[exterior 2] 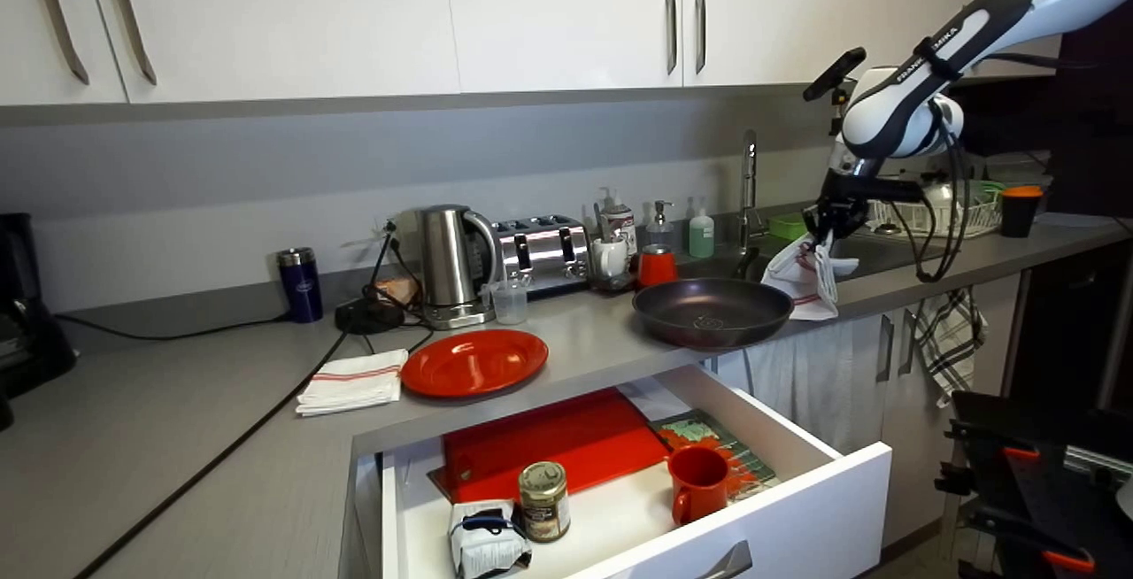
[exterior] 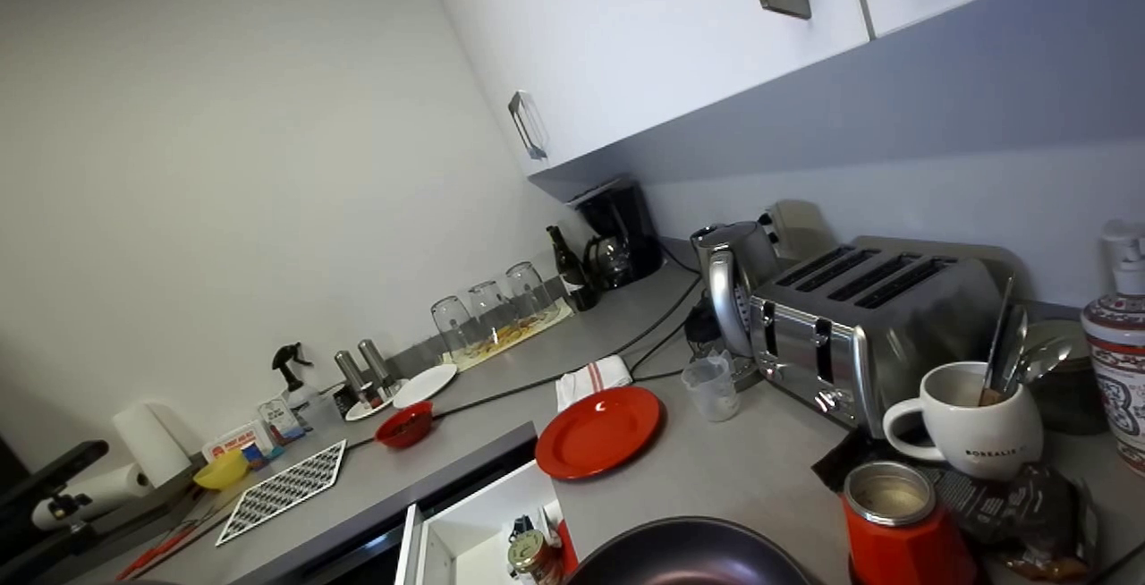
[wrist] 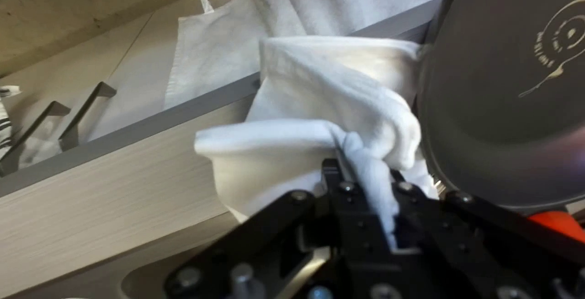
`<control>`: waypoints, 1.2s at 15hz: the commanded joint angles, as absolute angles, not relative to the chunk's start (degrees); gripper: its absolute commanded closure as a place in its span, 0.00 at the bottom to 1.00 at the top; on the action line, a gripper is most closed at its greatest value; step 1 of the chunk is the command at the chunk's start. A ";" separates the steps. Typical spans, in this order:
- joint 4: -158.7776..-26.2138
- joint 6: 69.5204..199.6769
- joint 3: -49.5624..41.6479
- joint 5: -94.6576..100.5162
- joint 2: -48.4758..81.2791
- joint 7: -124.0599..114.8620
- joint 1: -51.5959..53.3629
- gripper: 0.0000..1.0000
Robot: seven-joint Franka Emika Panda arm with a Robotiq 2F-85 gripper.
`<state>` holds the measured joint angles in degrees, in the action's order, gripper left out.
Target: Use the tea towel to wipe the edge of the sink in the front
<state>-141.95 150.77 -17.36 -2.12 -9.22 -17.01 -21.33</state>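
Note:
A white tea towel with red stripes (exterior 2: 801,282) hangs bunched from my gripper (exterior 2: 830,223) at the front of the sink (exterior 2: 876,253). In the wrist view the towel (wrist: 315,93) is pinched between the black fingers of my gripper (wrist: 363,171). Its folds spread over the grey counter strip in front of the sink, and part reaches the counter's front edge. The sink rim (wrist: 151,249) shows at the lower left of the wrist view. The towel hides part of the strip and rim. My gripper is out of view in an exterior view that shows the toaster up close.
A dark frying pan (exterior 2: 713,313) stands right beside the towel, also in the wrist view (wrist: 502,120). A red moka pot (exterior 2: 657,267) and the faucet (exterior 2: 750,176) are behind. A drawer (exterior 2: 797,482) is open below. A folded towel (exterior 2: 354,382) lies by a red plate (exterior 2: 475,363).

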 commanded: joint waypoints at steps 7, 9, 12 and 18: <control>-140.91 151.45 -16.55 -9.31 -6.26 -10.70 -16.85 0.93; -140.64 151.80 -16.30 -14.40 -5.35 -6.90 -14.82 0.93; -139.56 151.42 -15.47 -22.29 -3.39 -1.52 -12.00 0.93; -136.56 149.49 -14.71 -30.95 -0.79 4.86 -11.63 0.93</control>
<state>-138.79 150.65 -14.80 -26.93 -2.08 1.42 -11.35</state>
